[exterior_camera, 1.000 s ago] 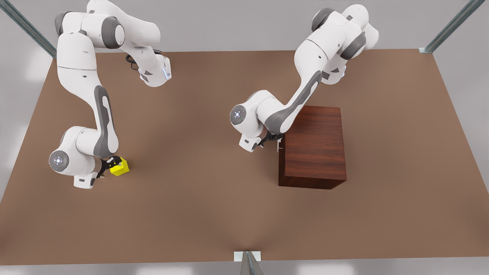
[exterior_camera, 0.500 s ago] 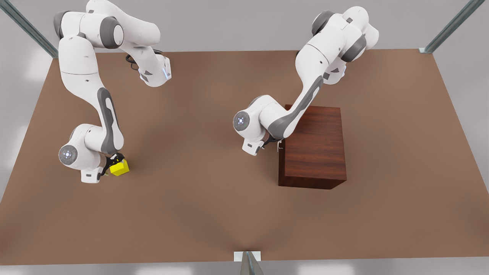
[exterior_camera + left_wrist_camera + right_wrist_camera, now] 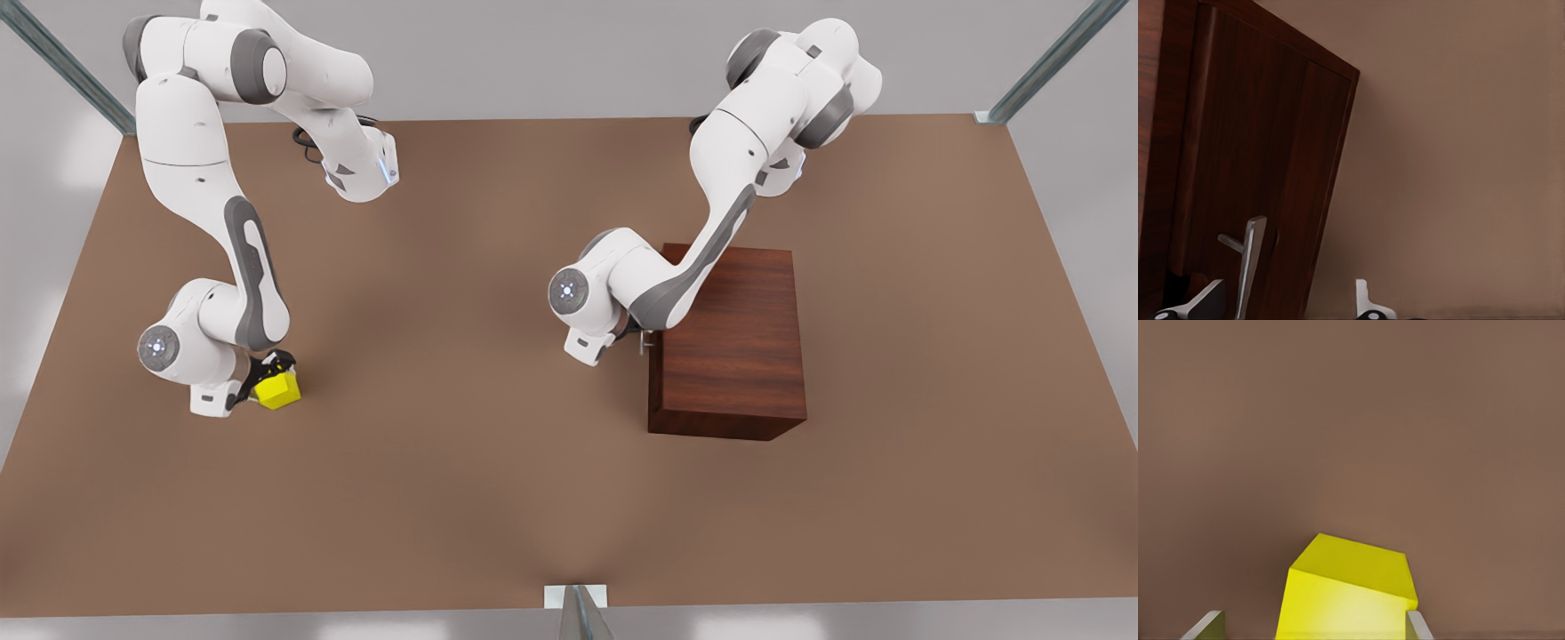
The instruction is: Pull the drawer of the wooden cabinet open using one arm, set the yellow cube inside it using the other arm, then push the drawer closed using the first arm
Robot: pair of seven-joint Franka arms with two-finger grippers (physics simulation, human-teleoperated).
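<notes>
While the left gripper [image 3: 1288,303] straddles the handle [image 3: 1250,257] with open jaws, and the right gripper [image 3: 1315,623] brackets the yellow cube [image 3: 1348,590], also open, either could slip off if it closes off-centre.

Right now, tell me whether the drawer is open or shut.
Shut: the drawer front sits flush with the wooden cabinet, handle between the left gripper fingers.

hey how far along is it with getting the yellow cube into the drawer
Nothing is finished yet. The drawer of the wooden cabinet is shut. In hand: the left hand, open, straddles the handle; the right hand, open, brackets the yellow cube on the table. Pulling, placing and shutting remain.
</notes>
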